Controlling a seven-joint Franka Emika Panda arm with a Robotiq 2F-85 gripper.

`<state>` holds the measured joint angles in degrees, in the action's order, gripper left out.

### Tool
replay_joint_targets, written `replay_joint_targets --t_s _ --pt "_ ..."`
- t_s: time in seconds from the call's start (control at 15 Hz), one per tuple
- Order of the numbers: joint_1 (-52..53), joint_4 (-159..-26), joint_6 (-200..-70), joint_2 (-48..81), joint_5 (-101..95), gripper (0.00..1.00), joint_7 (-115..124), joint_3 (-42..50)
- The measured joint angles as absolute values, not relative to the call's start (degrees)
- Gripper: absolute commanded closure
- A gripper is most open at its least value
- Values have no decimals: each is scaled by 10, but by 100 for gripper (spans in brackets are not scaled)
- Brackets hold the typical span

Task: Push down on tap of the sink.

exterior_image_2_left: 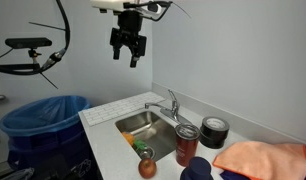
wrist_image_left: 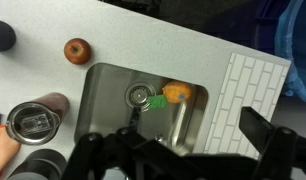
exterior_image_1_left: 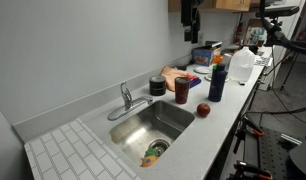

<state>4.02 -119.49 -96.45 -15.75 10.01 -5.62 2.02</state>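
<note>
The chrome tap (exterior_image_1_left: 126,97) stands at the back rim of the steel sink (exterior_image_1_left: 171,120), with its slim spout reaching over the basin. Both also show in an exterior view, the tap (exterior_image_2_left: 173,103) behind the sink (exterior_image_2_left: 136,122). My gripper (exterior_image_2_left: 127,46) hangs high above the counter, well clear of the tap, open and empty; only its lower part shows at the top of an exterior view (exterior_image_1_left: 191,22). In the wrist view the dark fingers (wrist_image_left: 173,152) partly cover the sink (wrist_image_left: 103,100) from above, with the spout (wrist_image_left: 174,122) between them.
An orange item (wrist_image_left: 177,93) and a green item (wrist_image_left: 153,101) lie by the drain. A dark cylinder (exterior_image_1_left: 157,85), red can (exterior_image_1_left: 182,90), blue bottle (exterior_image_1_left: 217,80) and apple (exterior_image_1_left: 203,110) stand beside the sink. A white brick-patterned panel adjoins it. A blue bin (exterior_image_2_left: 43,120) stands nearby.
</note>
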Motion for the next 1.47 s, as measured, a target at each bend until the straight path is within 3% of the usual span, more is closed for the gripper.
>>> replay_joint_targets --t_s 0.93,1.47 --pt "44 -1063 -1070 66 10 0 -78 -27" --pt "44 -1042 -1071 80 4 0 -77 -33"
